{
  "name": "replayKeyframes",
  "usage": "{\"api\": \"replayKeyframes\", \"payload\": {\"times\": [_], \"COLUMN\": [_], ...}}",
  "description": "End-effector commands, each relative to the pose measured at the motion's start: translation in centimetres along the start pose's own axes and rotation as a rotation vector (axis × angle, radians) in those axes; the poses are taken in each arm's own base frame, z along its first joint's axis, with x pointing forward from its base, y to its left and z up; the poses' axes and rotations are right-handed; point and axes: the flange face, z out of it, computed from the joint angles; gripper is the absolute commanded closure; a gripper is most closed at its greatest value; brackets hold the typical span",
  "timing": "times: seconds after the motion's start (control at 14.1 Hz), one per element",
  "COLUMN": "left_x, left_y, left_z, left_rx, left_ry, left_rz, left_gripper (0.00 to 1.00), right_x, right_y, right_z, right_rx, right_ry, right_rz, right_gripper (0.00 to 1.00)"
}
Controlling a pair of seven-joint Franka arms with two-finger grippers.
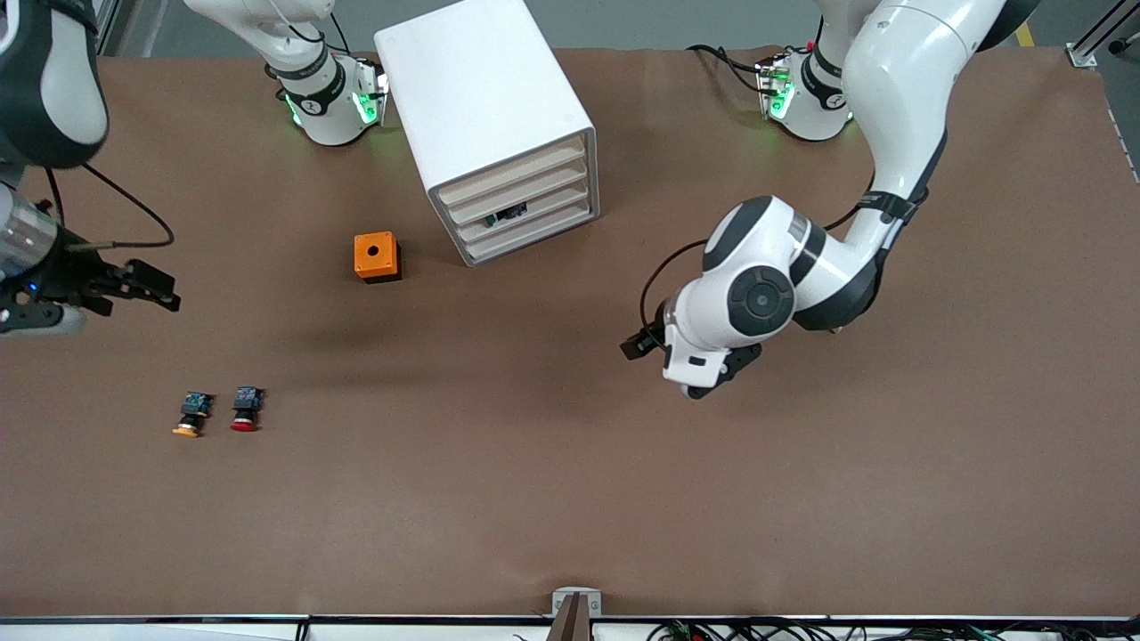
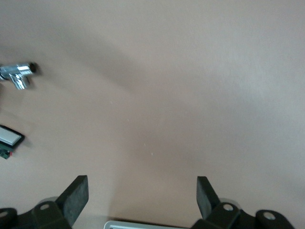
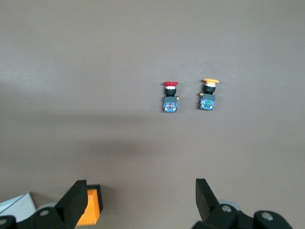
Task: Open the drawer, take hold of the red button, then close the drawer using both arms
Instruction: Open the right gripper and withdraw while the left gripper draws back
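The drawer (image 1: 519, 190), second from the top of the white cabinet (image 1: 485, 107), sits shut and flush with its neighbours; a small dark part shows at the drawer fronts (image 1: 508, 215), though which slot it belongs to cannot be told. The red button (image 1: 246, 409) lies on its side on the brown surface (image 1: 570, 499), well nearer the front camera than the cabinet and toward the right arm's end, just beside an orange button (image 1: 191, 415). An orange box (image 1: 376, 256) with a hole stands near the cabinet's front corner.

The task looks to be at its start, with the drawer to be opened first. To do that well, a gripper should probably come in level with the beige front, catch only the second drawer's lip, and pull straight along the cabinet's slanted axis so the light box does not slide or twist.

The left gripper (image 1: 663, 347) hovers over bare surface toward the left arm's end, its arm folded at the elbow, wrist pointing down; the left wrist view shows its fingers (image 2: 76, 195) spread wide and empty. The right gripper (image 1: 147, 289) hangs over the surface at its own end, pointing toward the buttons; in the right wrist view its fingers (image 3: 75, 200) are also wide apart, holding nothing.
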Motion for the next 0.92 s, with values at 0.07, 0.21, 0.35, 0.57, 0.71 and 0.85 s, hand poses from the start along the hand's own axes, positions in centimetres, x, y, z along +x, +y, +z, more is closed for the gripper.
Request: {"api": "replayKeyframes", "payload": {"times": [0.07, 0.21, 0.35, 0.57, 0.71, 0.85], "left_x": [1.0, 3.3, 4.7, 5.8, 6.7, 7.7], "left_y": [-1.0, -3.4, -6.2, -11.7, -15.3, -18.6], "left_z": [-2.0, -5.1, -9.2, -14.7, -17.6, -19.9], "left_rx": [-0.001, 0.026, 0.051, 0.132, 0.168, 0.186], "left_ry": [0.048, 0.086, 0.114, 0.076, 0.052, 0.030], "left_rz": [-0.016, -0.044, 0.021, 0.198, 0.281, 0.347], "left_gripper": [0.00, 0.00, 0.00, 0.00, 0.00, 0.00], "right_x": [-1.6, -1.8, -2.0, -2.2, -2.7, -2.9], "right_y": [-0.9, -1.2, -2.9, -3.7, -4.0, -3.9], "right_z": [-5.1, -7.7, -10.0, -12.0, -14.0, -14.2], "right_rx": [0.006, -0.002, -0.008, -0.016, -0.013, -0.011], "right_ry": [-0.020, -0.009, -0.014, 0.000, -0.001, -0.014], "right_rz": [0.016, 0.032, 0.036, 0.018, 0.014, 0.015], "right_gripper": [0.00, 0.00, 0.00, 0.00, 0.00, 0.00]}}
